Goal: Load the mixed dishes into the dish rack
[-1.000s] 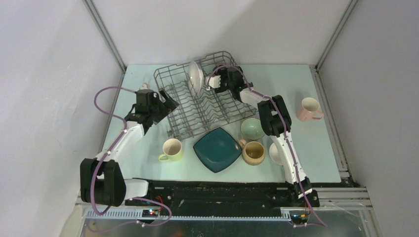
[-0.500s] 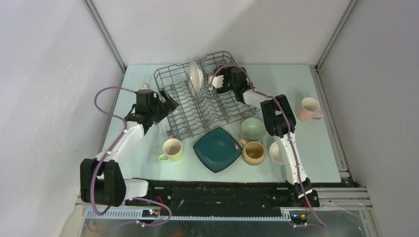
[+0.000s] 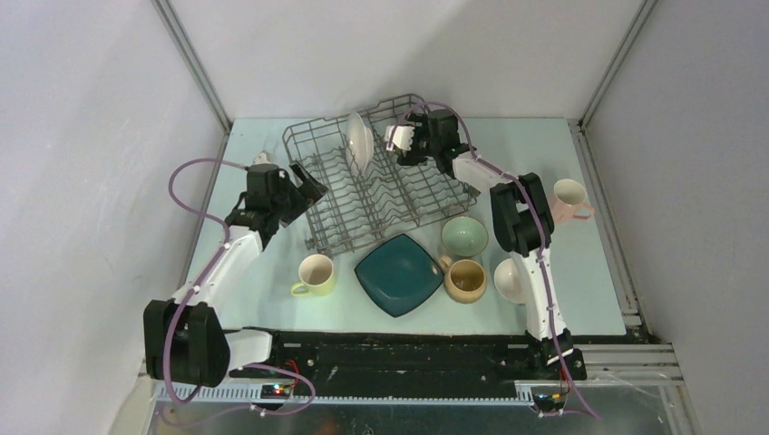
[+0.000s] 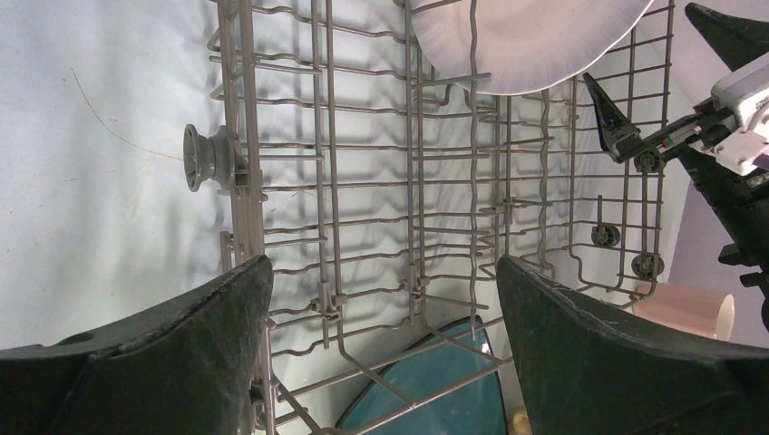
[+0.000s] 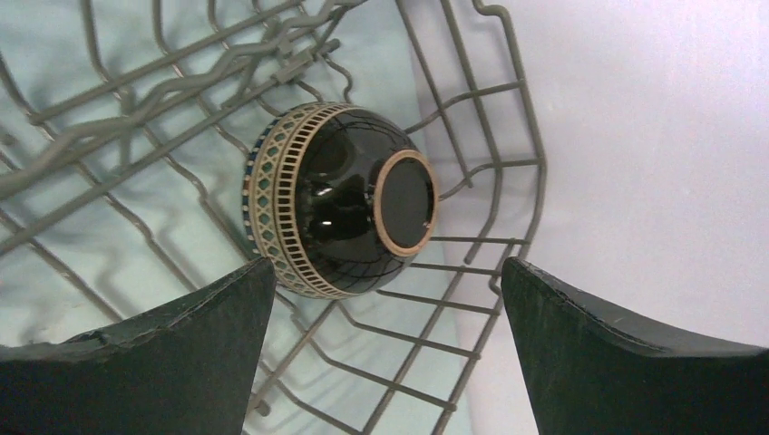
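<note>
At the far right corner of the dish rack (image 3: pixel 363 195), the right pincer (image 3: pixel 394 140) is hanging spread wide over a dark brown bowl (image 5: pixel 340 199), gripping nothing.

Judging by this, the bowl is already resting in the rack, so the good move is rising straight up, keeping both fingers off the wires and the bowl's side, before reaching for the dishes waiting on the worktop (image 3: pixel 598 290). The bowl is lying tipped on its side: its foot ring is facing the wrist camera, its patterned mouth rim is pointing away, so its mouth-to-foot axis is slanting, not upright. The left pincer (image 3: pixel 311 184) is also gaping, empty, at the rack's left side.
</note>
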Available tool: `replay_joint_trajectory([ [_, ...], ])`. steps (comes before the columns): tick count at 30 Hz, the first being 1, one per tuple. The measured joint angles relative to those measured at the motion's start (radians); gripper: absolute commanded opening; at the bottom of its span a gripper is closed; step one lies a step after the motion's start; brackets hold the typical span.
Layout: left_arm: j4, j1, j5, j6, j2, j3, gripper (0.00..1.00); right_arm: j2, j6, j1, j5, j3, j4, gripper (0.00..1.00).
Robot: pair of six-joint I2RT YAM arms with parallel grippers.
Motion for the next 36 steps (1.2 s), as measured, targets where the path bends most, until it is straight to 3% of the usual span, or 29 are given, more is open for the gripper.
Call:
replay_joint_trajectory([
  [7, 0.003, -0.001, 0.021, 0.001, -0.003, -0.002, 1.0, -0.054, 0.205, 0.0, -0.035, -0.018, -0.062, 0.89],
  [14, 0.01, -0.028, 0.047, 0.023, -0.059, -0.037, 1.0, -0.294, 0.493, 0.009, -0.074, -0.169, -0.015, 0.8],
  [21, -0.082, -0.187, -0.068, 0.108, -0.085, 0.03, 1.0, -0.497, 0.814, 0.1, 0.094, -0.235, -0.037, 0.8],
  [25, -0.124, -0.261, -0.12, 0.144, -0.125, 0.032, 0.99, -0.58, 1.065, 0.141, 0.236, -0.235, -0.158, 0.88],
  [29, -0.125, -0.302, -0.147, 0.168, -0.204, 0.005, 0.97, -0.671, 1.228, 0.119, 0.284, -0.249, -0.348, 0.88],
  [36, -0.08, -0.363, -0.17, 0.179, -0.326, -0.06, 0.97, -0.978, 1.365, 0.117, 0.35, -0.58, -0.486, 0.87],
])
